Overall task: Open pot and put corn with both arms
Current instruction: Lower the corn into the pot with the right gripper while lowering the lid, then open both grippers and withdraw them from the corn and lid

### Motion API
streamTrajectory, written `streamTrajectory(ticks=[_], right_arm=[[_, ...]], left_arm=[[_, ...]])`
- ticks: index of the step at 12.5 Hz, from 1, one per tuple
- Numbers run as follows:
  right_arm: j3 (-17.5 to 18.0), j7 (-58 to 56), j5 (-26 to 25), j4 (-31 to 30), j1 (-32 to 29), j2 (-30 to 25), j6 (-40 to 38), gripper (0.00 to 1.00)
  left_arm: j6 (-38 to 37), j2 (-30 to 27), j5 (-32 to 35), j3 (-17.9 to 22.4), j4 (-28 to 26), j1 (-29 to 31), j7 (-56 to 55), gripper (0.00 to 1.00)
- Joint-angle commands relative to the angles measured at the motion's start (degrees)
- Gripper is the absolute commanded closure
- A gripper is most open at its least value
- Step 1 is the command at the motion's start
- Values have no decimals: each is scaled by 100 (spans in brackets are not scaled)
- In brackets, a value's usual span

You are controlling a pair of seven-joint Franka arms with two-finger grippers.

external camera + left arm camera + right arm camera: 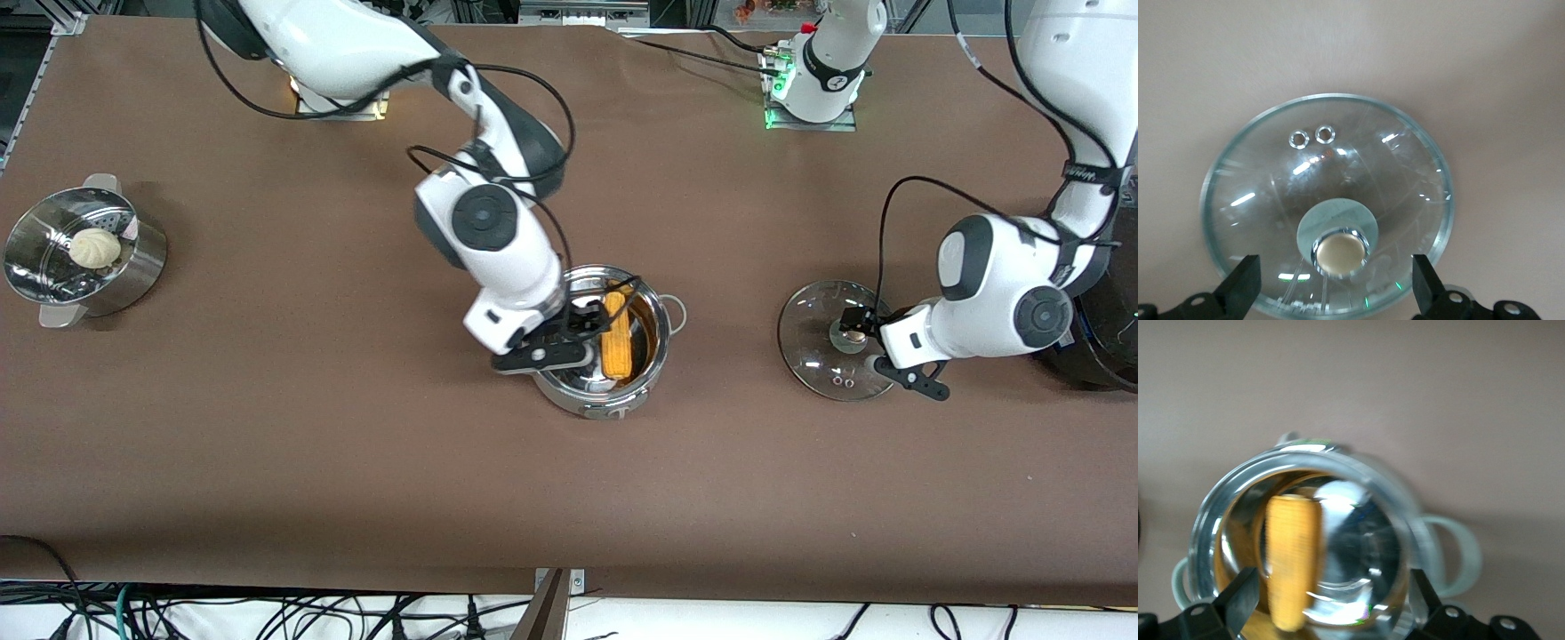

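Already both halves of the job look done: the right gripper (1328, 603) hangs over the pot (653, 351) with its jaws spread wide and holding nothing, and the corn (616, 335) lies inside the pot, well clear of either finger, near the middle of the tabletop. Toward the left arm's end of the table, the left gripper (1335, 280) stands with jaws parted to either side of the copper knob (1340, 253) without touching it, while the glass lid (813, 342) rests flat on the brown table (267, 444) beside the pot. What remains, by my reading, is only for both arms to lift away, unless the lid is meant to go back on.
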Motion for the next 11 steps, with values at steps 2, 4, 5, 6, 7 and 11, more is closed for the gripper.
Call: streamTrajectory(ticks=[2,4,5,6,7,11], right_arm=[[92,-672,327,-156,-911,-865,-1142,0],[48,-1015,311,-164,-1202,-1243,-1898,0],[5,-1042,293,-164,-1360,-1349,-2328,0],[-39,-1025,267,-164,-1440,-1446,-2715,0],[-222,-1016,249,-164,-1475,-1543,-2954,0],[-1031,-1445,249,-243,-1519,-1884,-3263,0]], left_arm=[[-613,-1134,7,-366,-105,20,-1029,0],[-1218,-1626,15,-787,183,20,-1828,0],[-1769,-1724,50,-963,542,20,-2067,0],[-2332,-1734,50,-1017,1050,20,-2139,0],[-2825,-1725,24,-1018,1481,20,-2157,0],[-3401,-1864,-176,-774,2163,38,-2078,0]])
